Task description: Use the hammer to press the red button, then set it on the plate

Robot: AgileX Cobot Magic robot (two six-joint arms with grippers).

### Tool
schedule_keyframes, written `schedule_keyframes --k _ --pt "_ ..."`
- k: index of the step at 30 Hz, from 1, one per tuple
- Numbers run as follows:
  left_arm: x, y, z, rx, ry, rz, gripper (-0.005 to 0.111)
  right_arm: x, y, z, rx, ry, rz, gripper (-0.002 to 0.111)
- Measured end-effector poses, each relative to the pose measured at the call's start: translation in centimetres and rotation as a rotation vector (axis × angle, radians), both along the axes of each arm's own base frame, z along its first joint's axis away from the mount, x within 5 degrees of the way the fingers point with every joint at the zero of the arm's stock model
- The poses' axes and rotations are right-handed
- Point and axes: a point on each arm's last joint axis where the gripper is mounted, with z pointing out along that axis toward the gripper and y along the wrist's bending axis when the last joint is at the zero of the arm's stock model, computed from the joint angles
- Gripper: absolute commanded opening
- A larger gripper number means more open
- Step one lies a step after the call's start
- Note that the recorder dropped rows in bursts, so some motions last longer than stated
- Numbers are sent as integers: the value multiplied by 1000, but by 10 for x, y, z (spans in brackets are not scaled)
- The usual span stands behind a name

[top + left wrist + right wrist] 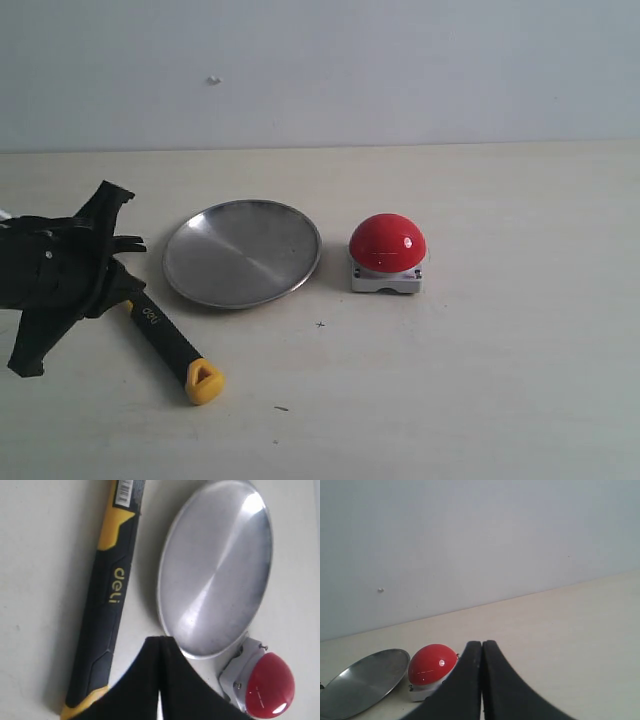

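The hammer (165,342) lies flat on the table, left of the plate (242,252), with its yellow end cap toward the front. The arm hides part of its head. My left gripper (138,243) hovers shut and empty, its tips between the hammer handle (107,605) and the plate (215,570). The red button (387,245) stands on its grey base just right of the plate, and it also shows as the red button (267,685). My right gripper (482,642) is shut on nothing and stays away from the red button (432,665) and the plate (362,680). The exterior view does not show it.
The pale table (500,380) stretches out to the right and front of the button. A plain light wall (320,70) closes the back. A few tiny dark specks (320,324) dot the tabletop.
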Motion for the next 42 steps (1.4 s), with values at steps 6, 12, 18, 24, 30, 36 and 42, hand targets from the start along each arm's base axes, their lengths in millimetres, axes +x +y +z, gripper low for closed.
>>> schedule_keyframes --k 6,12,18,24,30,36,42 --pt "14 -7 15 -46 -17 14 0 0 0 0 0 0 0 0" --pt "32 -8 29 155 -334 -117 0 0 0 0 0 0 0 0" --pt "39 -6 38 364 -524 -229 0 0 0 0 0 0 0 0" --pt "41 4 37 501 -517 -204 0 0 0 0 0 0 0 0" --pt "36 23 28 560 -334 -14 0 0 0 0 0 0 0 0" --pt "34 17 26 453 -279 0 0 0 0 0 0 0 0 0" --pt "27 5 26 532 -287 -1 0 0 0 0 0 0 0 0"
